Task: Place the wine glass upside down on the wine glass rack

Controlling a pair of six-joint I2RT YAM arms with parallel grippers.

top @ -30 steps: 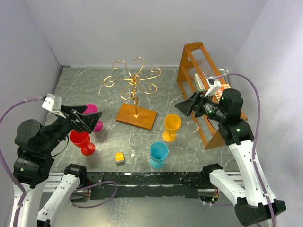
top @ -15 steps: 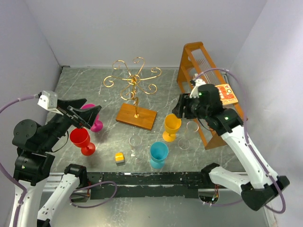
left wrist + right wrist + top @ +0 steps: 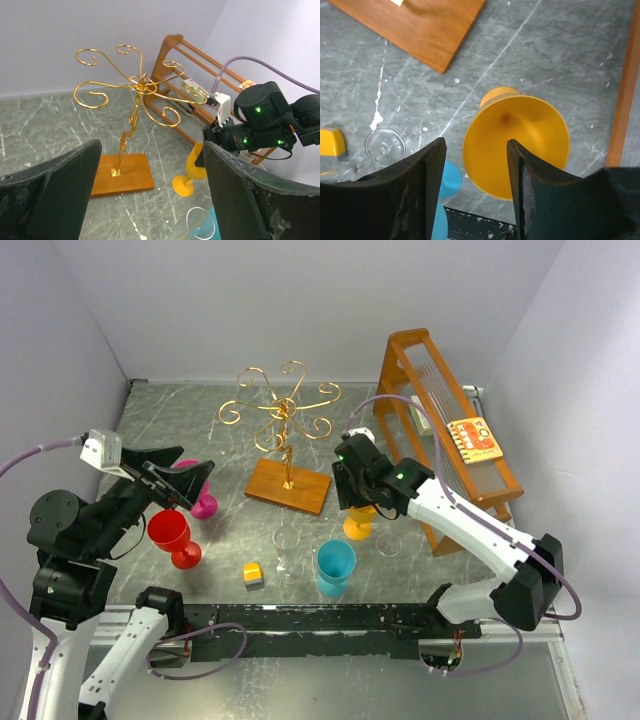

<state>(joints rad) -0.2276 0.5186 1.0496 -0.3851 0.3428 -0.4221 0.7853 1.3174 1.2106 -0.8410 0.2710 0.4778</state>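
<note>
Top external: right claw has swung from the wooden frame to above the upright yellow wine glass, near the wine glass rack. Left wrist: left claw spread wide, empty. Right wrist: fingers apart over the bowl, gripping nothing; a grasp looks next.

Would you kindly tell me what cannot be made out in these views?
Top view: yellow goblet, upper bowl covered by the right arm; only its foot, stem and lower bowl show.
Top view: pink goblet, mostly behind the left gripper.
Right wrist view: blue goblet, largely behind a blurred finger; yellow block, cut by the left edge.
Left wrist view: clear glass, cut by the bottom edge.
</note>
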